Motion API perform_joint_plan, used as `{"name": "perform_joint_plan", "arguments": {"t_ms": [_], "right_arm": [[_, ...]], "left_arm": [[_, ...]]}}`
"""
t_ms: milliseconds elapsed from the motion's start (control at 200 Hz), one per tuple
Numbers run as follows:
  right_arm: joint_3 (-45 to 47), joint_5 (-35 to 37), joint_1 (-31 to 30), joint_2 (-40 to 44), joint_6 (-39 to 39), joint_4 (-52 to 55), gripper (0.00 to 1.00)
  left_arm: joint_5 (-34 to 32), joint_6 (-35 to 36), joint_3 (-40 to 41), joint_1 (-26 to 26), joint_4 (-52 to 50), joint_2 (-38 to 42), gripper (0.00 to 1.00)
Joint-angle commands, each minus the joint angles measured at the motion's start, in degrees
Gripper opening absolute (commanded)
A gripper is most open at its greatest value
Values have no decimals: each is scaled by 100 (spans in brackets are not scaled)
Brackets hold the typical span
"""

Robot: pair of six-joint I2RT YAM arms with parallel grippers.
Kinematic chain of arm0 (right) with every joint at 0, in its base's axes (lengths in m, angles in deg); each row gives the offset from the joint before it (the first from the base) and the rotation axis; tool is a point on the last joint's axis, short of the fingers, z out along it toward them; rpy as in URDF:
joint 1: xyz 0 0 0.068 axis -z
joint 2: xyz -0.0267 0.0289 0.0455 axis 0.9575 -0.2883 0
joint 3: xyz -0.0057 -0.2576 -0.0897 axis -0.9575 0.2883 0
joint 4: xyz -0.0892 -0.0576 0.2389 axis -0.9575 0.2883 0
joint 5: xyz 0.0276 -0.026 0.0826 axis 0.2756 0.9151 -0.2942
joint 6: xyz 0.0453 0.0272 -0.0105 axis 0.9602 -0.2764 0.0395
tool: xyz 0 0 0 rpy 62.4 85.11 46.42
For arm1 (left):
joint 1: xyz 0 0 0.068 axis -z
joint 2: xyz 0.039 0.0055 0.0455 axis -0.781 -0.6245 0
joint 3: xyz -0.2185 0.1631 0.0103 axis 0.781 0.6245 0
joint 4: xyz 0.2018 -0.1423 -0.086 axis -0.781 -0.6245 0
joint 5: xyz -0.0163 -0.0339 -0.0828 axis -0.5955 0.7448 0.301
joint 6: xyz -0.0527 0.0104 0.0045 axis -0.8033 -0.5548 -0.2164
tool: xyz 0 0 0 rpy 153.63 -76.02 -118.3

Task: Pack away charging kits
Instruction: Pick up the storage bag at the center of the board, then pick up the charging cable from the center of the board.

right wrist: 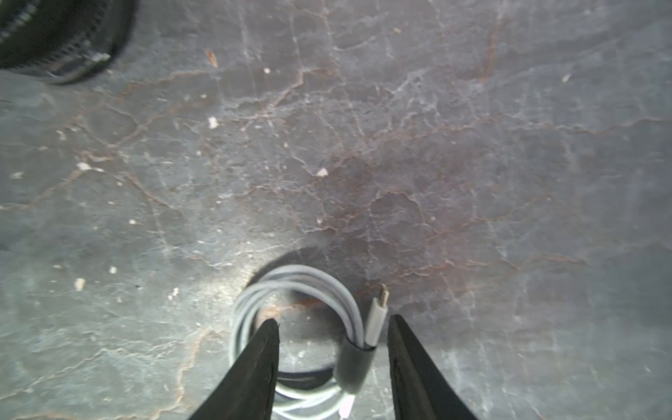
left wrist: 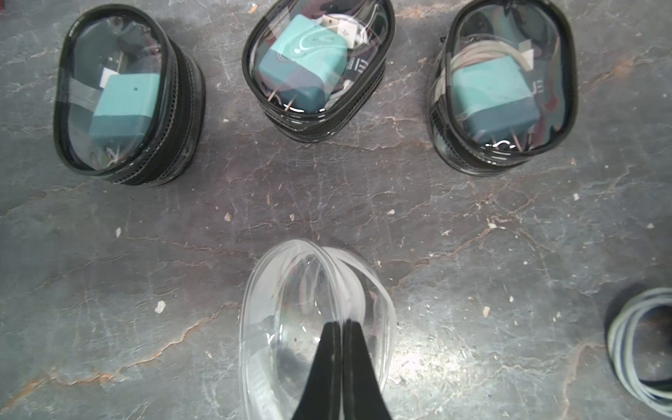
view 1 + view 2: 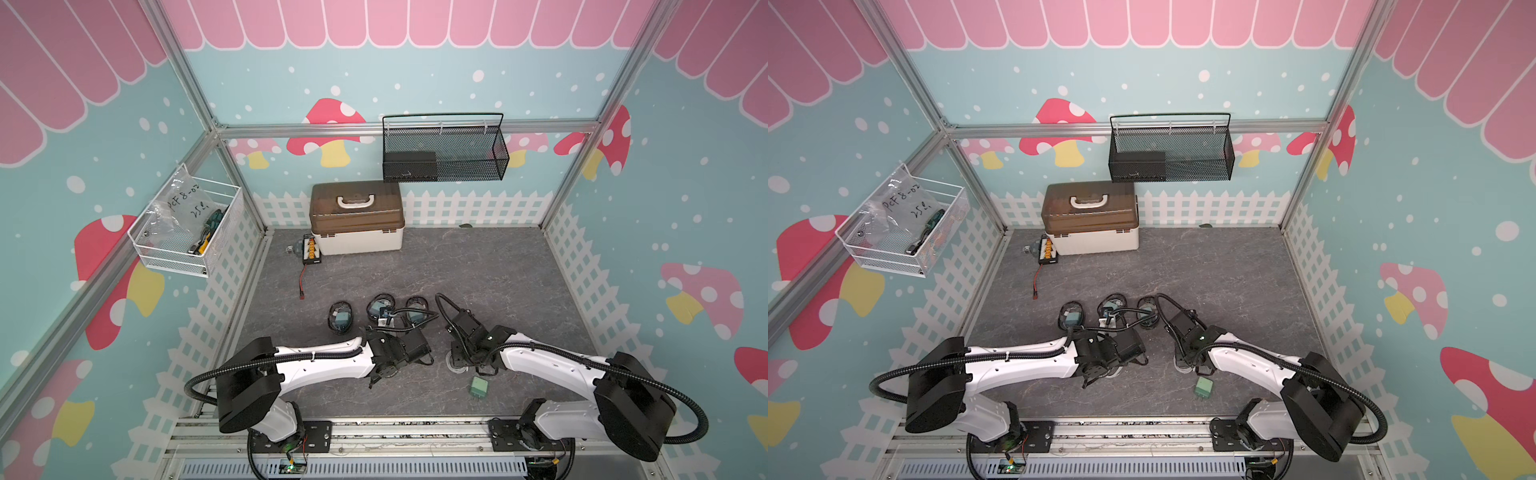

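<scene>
We see white-shelled arms: left arm at seven o'clock, right arm at five — black joint housings, ribbed black conduit, left gripper tapered, matte black.

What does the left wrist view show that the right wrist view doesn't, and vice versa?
Left wrist only: teal-green cube plugs inside three black-rimmed clear oval pouches; a white-rimmed clear oval pouch with the left gripper shut on it.
Right wrist only: the right gripper open, jaws straddling the coiled white cable at its dark band; the connector tip.
Both: that cable, the grey stone-pattern tabletop, and one black-rimmed pouch, just its zip edge in right wrist.
</scene>
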Motion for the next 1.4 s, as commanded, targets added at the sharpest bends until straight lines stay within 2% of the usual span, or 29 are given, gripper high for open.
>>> {"name": "perform_joint_plan", "arguments": {"t_ms": [0, 200, 500, 545, 640, 690, 1016, 1151, 1316, 1396], "right_arm": [[-65, 329, -45, 264, 208, 428, 48], [289, 168, -53, 568, 395, 177, 50], [369, -199, -83, 140, 490, -238, 45], [408, -216, -86, 145, 501, -316, 43], [492, -299, -96, 159, 523, -471, 28], [515, -339, -99, 151, 536, -512, 25], [632, -434, -109, -60, 532, -773, 30], [556, -627, -139, 139, 476, -764, 12], [526, -778, -235, 786, 431, -878, 2], [490, -904, -271, 1021, 463, -939, 0]], "left_arm": [[104, 130, -148, -47, 185, -17, 0], [192, 214, -102, -68, 429, -55, 0], [442, 322, -61, -129, 701, -24, 0], [442, 320, -37, -129, 752, -2, 0], [479, 312, 26, -147, 849, 54, 0], [533, 311, 50, -170, 900, 89, 0], [709, 342, 176, -221, 1181, 175, 0], [909, 421, 184, -244, 1393, 125, 0], [1081, 607, 313, -239, 1903, 130, 0], [1110, 653, 343, -241, 2054, 113, 0]]}}
